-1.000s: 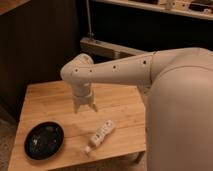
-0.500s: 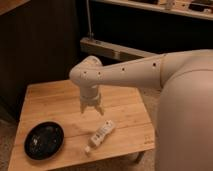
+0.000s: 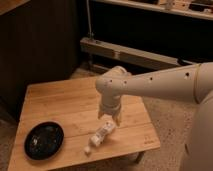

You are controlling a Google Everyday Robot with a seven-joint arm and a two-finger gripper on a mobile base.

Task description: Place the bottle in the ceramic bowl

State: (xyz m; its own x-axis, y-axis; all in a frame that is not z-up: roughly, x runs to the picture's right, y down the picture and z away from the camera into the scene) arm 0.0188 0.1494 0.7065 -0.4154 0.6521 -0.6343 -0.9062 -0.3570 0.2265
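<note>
The small white bottle lies on its side on the wooden table, near the front edge, right of centre. The glossy black ceramic bowl sits at the table's front left, with nothing in it. My gripper points down well above the upper right end of the bottle, with its fingers apart and nothing between them. The white arm reaches in from the right.
The bottle's white cap is at its lower end. Dark cabinets stand behind the table. A metal rail runs at the back right. The floor at the right is speckled.
My gripper has moved right and down, from above the table's middle to well above the bottle. The bottle and the bowl have not moved.
</note>
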